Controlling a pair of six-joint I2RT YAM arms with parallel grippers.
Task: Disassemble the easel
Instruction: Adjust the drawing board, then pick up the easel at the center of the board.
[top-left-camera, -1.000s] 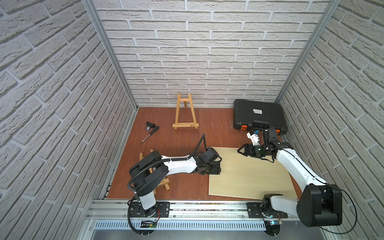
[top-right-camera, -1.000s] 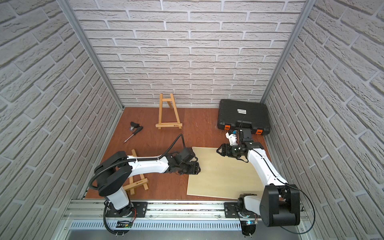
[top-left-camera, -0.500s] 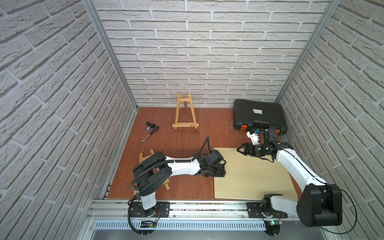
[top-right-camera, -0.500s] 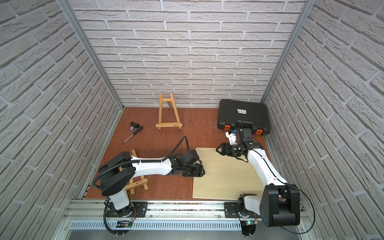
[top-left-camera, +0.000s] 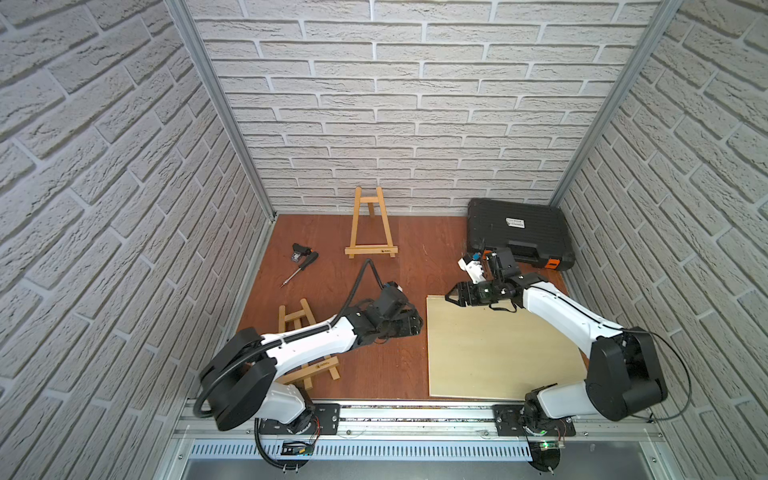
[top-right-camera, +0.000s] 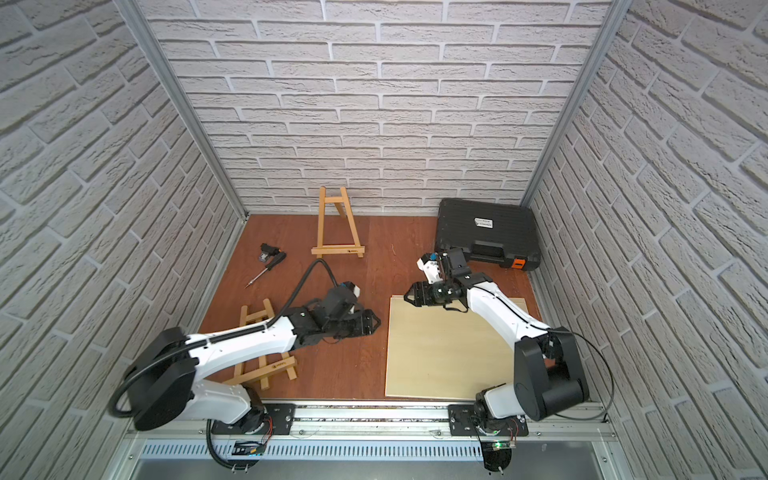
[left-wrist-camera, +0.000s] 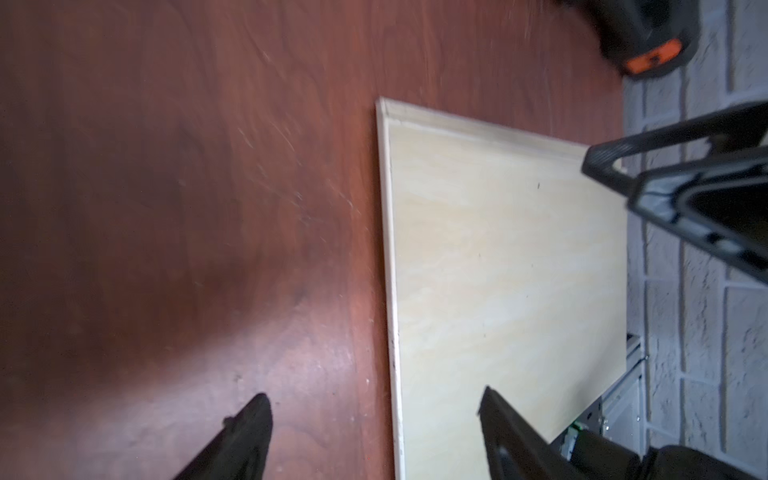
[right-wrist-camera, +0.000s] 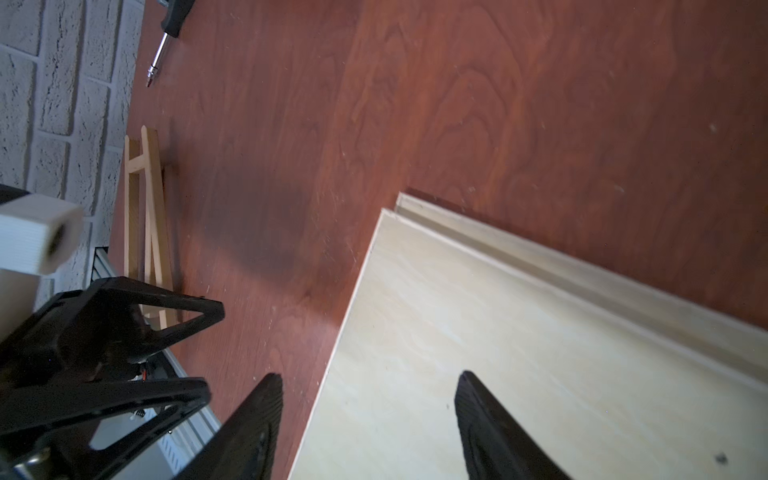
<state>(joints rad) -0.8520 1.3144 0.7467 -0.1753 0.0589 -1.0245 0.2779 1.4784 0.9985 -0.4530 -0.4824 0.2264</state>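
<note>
Board (top-left-camera: 498, 353) lies flat, lower right of frame, off any easel. Standing easel (top-left-camera: 370, 226), upper centre, looks fully assembled. A second easel (top-left-camera: 296, 318) lies lower left under the arm. Left gripper (top-left-camera: 417, 326) open, empty, beside the board's left edge. Right gripper (top-left-camera: 449, 296) open, empty, over its top-left corner. Frame takedown probably all left.

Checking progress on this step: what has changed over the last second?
The left tool pushed the plywood board rightward, then drew back, open. The right tool shifted toward the board's far-left corner. The standing easel, flat easel, screwdriver and case stayed put.
</note>
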